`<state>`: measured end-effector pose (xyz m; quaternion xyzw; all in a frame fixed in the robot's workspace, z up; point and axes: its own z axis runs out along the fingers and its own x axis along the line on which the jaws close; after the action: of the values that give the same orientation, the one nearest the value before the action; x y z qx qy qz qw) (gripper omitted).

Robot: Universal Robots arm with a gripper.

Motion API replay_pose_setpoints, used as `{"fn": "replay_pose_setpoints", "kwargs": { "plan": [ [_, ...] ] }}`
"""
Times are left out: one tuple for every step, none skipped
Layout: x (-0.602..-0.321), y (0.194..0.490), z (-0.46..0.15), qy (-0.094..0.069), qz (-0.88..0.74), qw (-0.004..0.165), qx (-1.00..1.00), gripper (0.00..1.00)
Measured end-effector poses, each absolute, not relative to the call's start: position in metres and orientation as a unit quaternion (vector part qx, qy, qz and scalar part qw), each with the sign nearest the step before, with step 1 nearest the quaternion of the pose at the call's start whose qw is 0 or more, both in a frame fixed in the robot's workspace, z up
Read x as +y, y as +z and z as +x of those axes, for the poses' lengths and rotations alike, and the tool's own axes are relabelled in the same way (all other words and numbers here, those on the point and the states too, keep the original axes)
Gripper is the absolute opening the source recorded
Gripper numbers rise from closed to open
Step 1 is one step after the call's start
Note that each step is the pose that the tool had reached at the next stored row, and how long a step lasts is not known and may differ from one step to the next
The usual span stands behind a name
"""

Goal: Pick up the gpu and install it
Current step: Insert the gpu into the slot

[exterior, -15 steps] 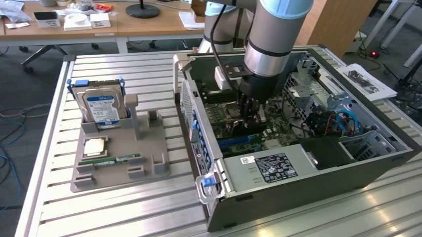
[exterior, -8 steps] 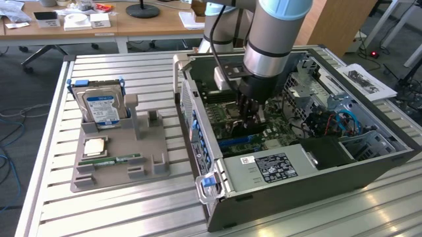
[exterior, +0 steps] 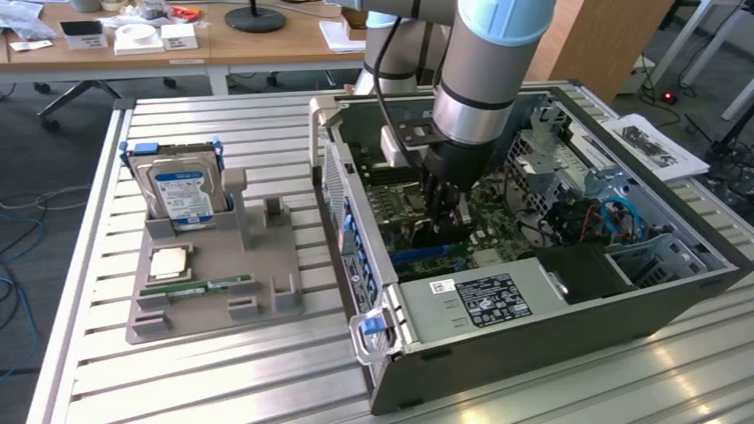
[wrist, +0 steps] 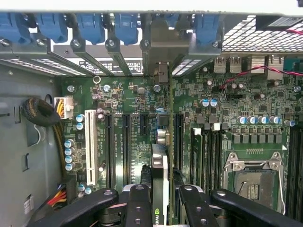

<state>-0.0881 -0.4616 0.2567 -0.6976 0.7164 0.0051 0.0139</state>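
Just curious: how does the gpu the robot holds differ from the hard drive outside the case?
The gpu is dark, held by the gripper inside the computer case; the hard drive is silver, blue-labelled, standing free in a grey holder. Both stand on edge.

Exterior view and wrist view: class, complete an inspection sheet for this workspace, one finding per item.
surface: slatted metal table carrying an open computer case and a grey parts tray.
job's things: gpu standing on edge over the motherboard slots; whether seated cannot be told.
clutter: hard drive and memory stick on the tray.
grippers: gripper inside the case, jaws closed on the gpu.
cables: black sleeved cable and blue cables inside the case.
surroundings: wooden desks and papers beyond the table.
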Motion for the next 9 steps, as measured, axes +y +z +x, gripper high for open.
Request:
{"fn": "replay_pose_setpoints", "kwargs": {
  "plan": [
    [-0.4616, 0.2562, -0.0881, 0.005, -0.698, 0.014, 0.716, 0.27],
    [-0.4616, 0.2558, -0.0882, 0.005, -0.698, 0.014, 0.716, 0.27],
    [-0.4616, 0.2553, -0.0882, 0.005, -0.698, 0.014, 0.716, 0.27],
    [-0.4616, 0.2552, -0.0882, 0.005, -0.698, 0.014, 0.716, 0.27],
    [-0.4616, 0.2550, -0.0882, 0.005, -0.698, 0.014, 0.716, 0.27],
    [-0.4616, 0.2550, -0.0882, 0.005, -0.698, 0.014, 0.716, 0.27],
    [-0.4616, 0.2550, -0.0882, 0.005, -0.698, 0.014, 0.716, 0.27],
    [-0.4616, 0.2549, -0.0882, 0.005, -0.698, 0.014, 0.716, 0.27],
    [-0.4616, 0.2547, -0.0882, 0.005, -0.698, 0.014, 0.716, 0.27]
  ]
}}
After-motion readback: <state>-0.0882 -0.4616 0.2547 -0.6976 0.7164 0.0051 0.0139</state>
